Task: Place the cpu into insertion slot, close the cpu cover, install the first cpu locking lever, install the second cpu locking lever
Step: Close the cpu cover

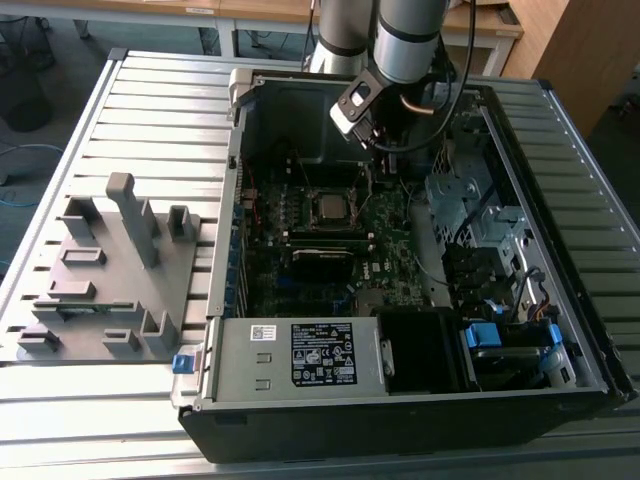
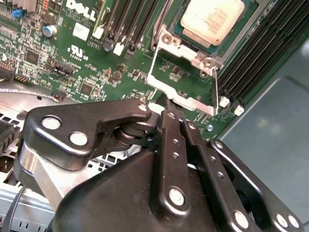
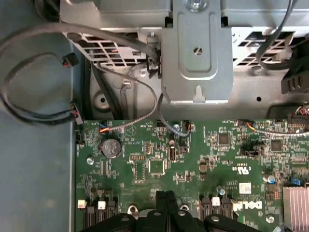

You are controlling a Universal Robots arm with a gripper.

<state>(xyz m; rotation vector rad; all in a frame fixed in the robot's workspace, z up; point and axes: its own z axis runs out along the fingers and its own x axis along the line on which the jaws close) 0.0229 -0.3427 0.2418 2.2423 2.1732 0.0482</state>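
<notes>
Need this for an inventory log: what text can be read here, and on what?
Black label on the power supply: print too small to read.
White sticker beside it: too small to read.
White logo on the circuit board: a maker's mark, left unquoted.
Smaller white markings there: too small to read.

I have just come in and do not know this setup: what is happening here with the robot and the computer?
A robot arm reaches into an open computer case. The cpu lies in the insertion slot already. The cpu cover stands tilted up, not closed. The gripper, shut, has its tip at the cover's free edge in the second wrist view; whether it pinches that edge I cannot tell.
</notes>
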